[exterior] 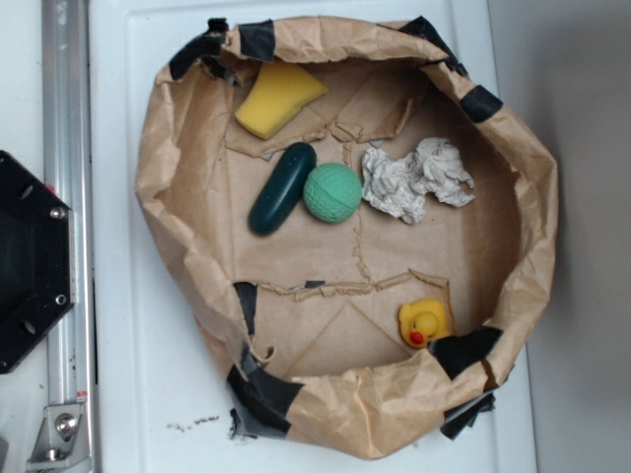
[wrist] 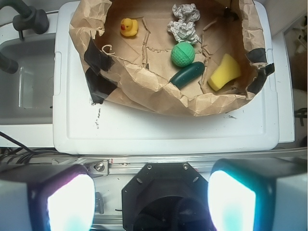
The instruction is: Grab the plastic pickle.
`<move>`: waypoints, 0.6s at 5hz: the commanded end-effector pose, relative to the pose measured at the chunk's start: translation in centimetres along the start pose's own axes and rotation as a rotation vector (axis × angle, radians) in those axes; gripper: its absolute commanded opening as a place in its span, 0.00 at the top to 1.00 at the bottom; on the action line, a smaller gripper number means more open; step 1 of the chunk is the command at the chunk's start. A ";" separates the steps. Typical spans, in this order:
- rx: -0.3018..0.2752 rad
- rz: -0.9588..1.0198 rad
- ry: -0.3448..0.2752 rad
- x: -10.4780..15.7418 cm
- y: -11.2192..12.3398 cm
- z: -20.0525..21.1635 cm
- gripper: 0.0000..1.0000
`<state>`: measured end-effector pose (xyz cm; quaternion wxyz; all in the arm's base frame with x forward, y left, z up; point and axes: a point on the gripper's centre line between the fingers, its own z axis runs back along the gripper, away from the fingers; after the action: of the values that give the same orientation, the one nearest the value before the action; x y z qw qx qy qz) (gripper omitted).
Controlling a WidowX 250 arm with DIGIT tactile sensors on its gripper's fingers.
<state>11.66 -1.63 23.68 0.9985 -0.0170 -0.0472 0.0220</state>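
Observation:
The plastic pickle [exterior: 282,188] is dark green, glossy and capsule-shaped. It lies on the floor of a brown paper bin [exterior: 537,212], its side against a mint-green dimpled ball [exterior: 332,192]. In the wrist view the pickle [wrist: 187,74] lies just behind the bin's near paper wall. My gripper [wrist: 151,202] hangs high over the robot's black base, well short of the bin. Its two fingers [wrist: 70,204] stand far apart at the bottom corners with nothing between them. The gripper does not show in the exterior view.
Also in the bin are a yellow sponge [exterior: 276,99], a crumpled paper wad [exterior: 414,177] and a yellow rubber duck [exterior: 424,322]. The bin sits on a white tabletop [exterior: 148,394]. A metal rail [exterior: 67,148] and the black base plate [exterior: 30,261] are at the left.

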 end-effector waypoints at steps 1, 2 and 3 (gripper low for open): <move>0.000 0.000 0.000 0.0 0.0 0.0 0.00; 0.040 0.090 0.063 4.6 2.1 -4.9 0.00; 0.029 0.172 0.039 7.6 3.5 -7.9 0.00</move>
<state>19.65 1.13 15.88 0.9949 -0.0087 -0.0159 0.0988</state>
